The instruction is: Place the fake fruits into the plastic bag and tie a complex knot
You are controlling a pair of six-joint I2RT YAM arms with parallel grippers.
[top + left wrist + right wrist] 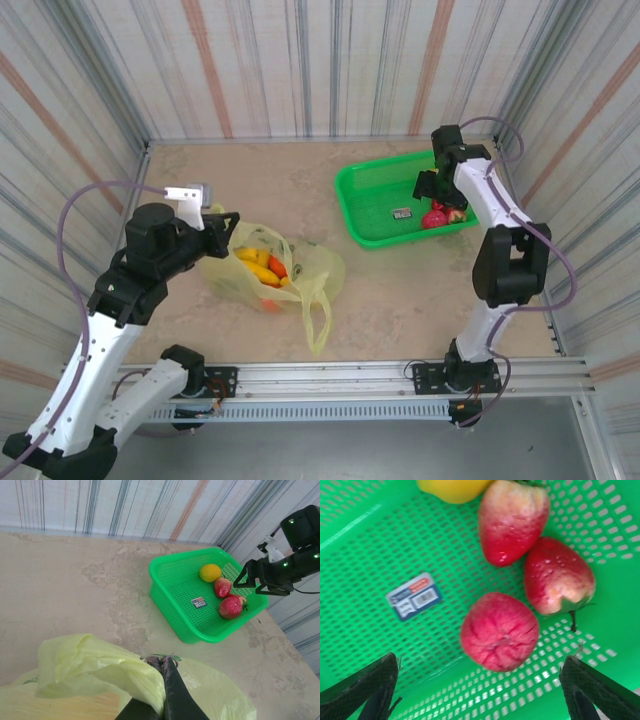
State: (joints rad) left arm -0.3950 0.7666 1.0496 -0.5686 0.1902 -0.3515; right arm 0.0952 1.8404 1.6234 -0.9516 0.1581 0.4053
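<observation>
A green basket [365, 225] sits on the bench [400, 290] toward the far right. The right gripper [437, 195] hangs directly above the basket's right half, jaws spread wide and holding nothing. In the right wrist view its two dark fingers [365, 687] stand at either lower corner. Between and beyond them, a red round fruit [499, 631] lies on the basket's mesh floor. Two strawberries [512, 522] lie just beyond the red round fruit, touching one another, and a lemon [452, 487] lies at the far edge next to them. A small blue and white label [414, 596] lies flat on the basket floor, left of the red round fruit and apart from it. The plastic bag [300, 268] lies on the bench well to the left of the basket and nearer the arm bases, crumpled, with one loop handle [318, 320] trailing toward the near edge. Yellow bananas [255, 262] and an orange-red fruit [277, 267] show in the bag's mouth. The left gripper [165, 680] is at the side of the bag farthest from the basket, clamped tight on a fold of the bag's pale yellow-green rim, which it holds raised.
</observation>
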